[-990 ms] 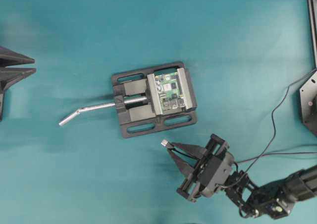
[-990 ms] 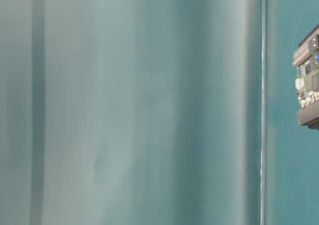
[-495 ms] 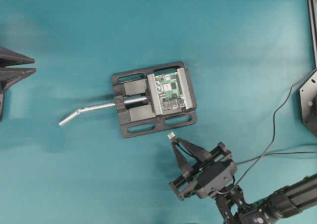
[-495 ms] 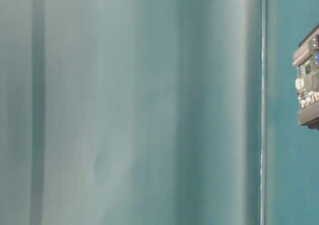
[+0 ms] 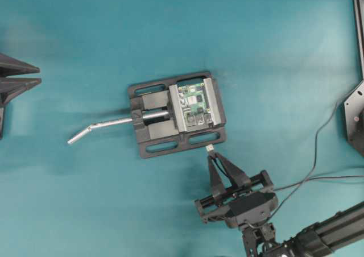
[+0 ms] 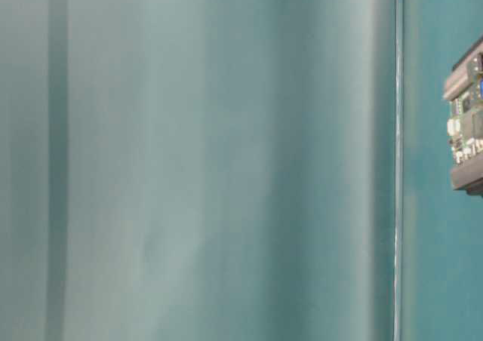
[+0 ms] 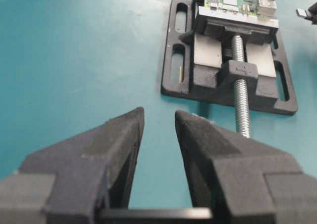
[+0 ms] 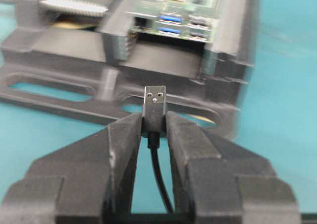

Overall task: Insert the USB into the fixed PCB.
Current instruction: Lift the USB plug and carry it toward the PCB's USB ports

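We have the small black USB plug with its silver metal tip (image 8: 154, 105) pinched by its black body between the fingertips of our right gripper (image 5: 211, 154), jaws drawn in narrow on it, its thin black cable (image 8: 161, 177) trailing back between the fingers. The tip sits just beside the near edge of the black vise base (image 5: 176, 146), pointing toward the far side of the table. The small green circuit board with silver ports (image 5: 194, 103) is clamped upright-flat between the vise's jaws, a silver screw handle (image 5: 105, 124) sticking out to the left.

In the right wrist view the blue-lined ports (image 8: 171, 25) on the board's near edge sit higher than our plug and slightly to its right. To do this well, we judge we should raise the plug to port height first, nudge right, square the metal shell with the opening, then push straight in slowly. A skewed approach would likely jam on the port's rim or let the plug twist in our grip.

Our left gripper (image 7: 157, 130) hangs well apart on the left, jaws spread and empty.
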Tool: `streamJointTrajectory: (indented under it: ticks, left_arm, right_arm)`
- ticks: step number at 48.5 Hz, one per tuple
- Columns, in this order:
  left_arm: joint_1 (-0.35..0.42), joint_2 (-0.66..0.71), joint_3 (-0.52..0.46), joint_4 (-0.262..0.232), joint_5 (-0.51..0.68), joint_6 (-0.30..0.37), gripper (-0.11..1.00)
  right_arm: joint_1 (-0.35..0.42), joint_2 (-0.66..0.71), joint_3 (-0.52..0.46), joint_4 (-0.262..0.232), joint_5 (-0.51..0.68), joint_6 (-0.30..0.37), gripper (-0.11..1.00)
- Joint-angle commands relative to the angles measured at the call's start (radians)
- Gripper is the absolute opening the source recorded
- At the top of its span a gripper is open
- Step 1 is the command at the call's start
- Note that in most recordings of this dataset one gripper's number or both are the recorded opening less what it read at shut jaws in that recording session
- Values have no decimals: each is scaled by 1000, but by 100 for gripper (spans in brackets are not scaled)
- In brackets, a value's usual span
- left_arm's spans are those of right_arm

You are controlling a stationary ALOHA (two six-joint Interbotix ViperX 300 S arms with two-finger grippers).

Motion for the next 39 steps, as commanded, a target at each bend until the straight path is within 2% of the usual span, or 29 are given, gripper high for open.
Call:
streamJointTrajectory:
  ticks: [1, 6, 39]
  left_arm:
    - [0, 6, -28, 2, -5, -2, 35]
    - [0, 6, -28, 3, -5, -2, 35]
    - [-2, 6, -28, 2, -5, -2, 35]
  right_arm:
    - [-3, -14, -32, 32, -29, 2, 21]
    - [-6, -11, -44, 48, -40, 2, 21]
    - [-17, -11, -58, 48, -40, 2, 21]
